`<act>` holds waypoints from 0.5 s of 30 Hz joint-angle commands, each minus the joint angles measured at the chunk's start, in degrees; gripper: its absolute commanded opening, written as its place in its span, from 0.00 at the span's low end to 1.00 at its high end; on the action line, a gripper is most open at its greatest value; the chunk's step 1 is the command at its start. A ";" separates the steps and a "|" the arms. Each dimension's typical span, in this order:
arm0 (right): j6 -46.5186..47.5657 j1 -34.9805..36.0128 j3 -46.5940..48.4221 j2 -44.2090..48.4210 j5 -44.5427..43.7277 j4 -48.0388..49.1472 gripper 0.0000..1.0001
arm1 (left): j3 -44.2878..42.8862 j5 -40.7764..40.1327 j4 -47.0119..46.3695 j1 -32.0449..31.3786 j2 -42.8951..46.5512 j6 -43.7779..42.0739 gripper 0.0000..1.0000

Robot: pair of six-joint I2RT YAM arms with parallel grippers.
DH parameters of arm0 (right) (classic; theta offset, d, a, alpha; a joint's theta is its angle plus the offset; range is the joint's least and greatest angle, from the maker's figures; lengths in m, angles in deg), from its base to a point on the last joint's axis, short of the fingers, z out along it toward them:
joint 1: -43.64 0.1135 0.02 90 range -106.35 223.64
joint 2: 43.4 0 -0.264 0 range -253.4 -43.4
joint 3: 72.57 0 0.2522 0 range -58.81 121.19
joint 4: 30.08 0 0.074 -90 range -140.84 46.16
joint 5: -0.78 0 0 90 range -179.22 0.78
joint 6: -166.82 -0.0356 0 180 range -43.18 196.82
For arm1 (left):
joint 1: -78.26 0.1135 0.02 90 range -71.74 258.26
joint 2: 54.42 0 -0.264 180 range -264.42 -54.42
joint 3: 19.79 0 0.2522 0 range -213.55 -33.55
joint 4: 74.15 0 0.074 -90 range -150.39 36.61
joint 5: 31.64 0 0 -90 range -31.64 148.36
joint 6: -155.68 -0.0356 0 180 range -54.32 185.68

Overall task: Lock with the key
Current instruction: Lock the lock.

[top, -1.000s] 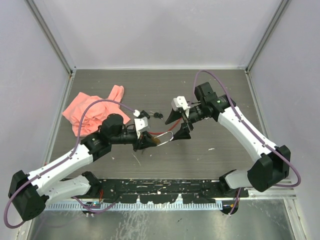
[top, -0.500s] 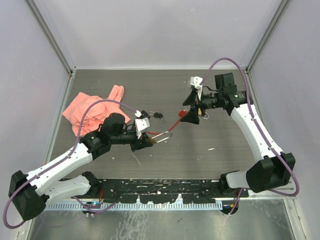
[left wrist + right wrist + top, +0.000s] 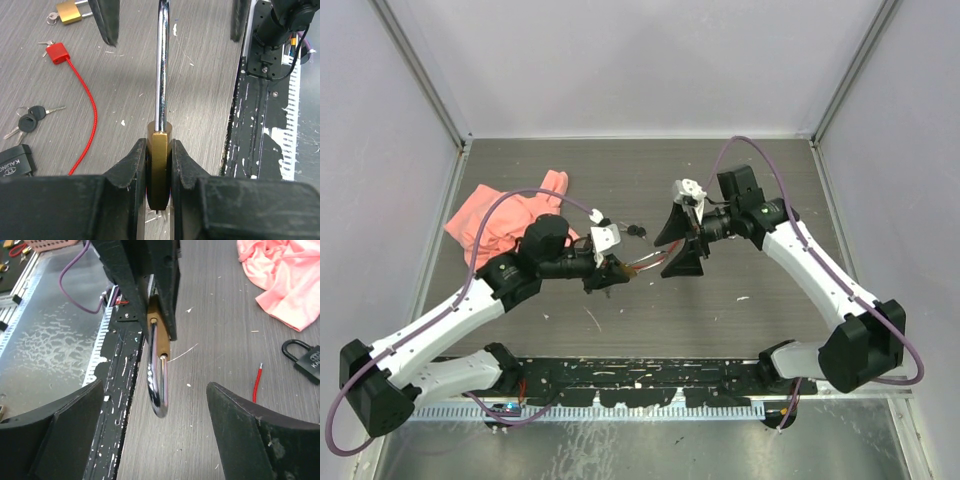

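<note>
My left gripper (image 3: 159, 146) is shut on the body of a brass padlock (image 3: 160, 170), held edge-on above the table. Its long silver shackle (image 3: 162, 60) points away toward the right arm. In the top view the left gripper (image 3: 611, 272) is at the table's middle. My right gripper (image 3: 677, 246) faces it, jaws wide apart. In the right wrist view the shackle's loop (image 3: 158, 387) hangs between the open fingers (image 3: 75, 415) without touching them, and one leg's end seems out of the brass body (image 3: 154, 322). Black-headed keys (image 3: 27, 118) lie on the table, also visible from above (image 3: 636, 231).
A second small brass padlock (image 3: 70, 11) and a red tag (image 3: 56, 52) on a red cord (image 3: 87, 112) lie beyond the left fingers. A black padlock (image 3: 306, 357) sits near the pink cloth (image 3: 505, 220) at the left. The black base rail (image 3: 640, 385) runs along the near edge.
The right gripper swung away to the back right, then came back to the shackle with its jaws wider. The left gripper shifted slightly up and away, still holding the padlock.
</note>
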 commanded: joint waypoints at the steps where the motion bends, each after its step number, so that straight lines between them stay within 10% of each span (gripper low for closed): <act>1: 7.44 3.26 1.61 0.22 -0.02 -1.66 0.85 | -5.20 3.73 -3.88 0.11 -0.30 0.88 0.00; 15: 7.32 5.18 3.39 -0.04 -1.40 -0.92 0.27 | -6.07 5.24 -3.46 0.06 -0.60 1.83 0.00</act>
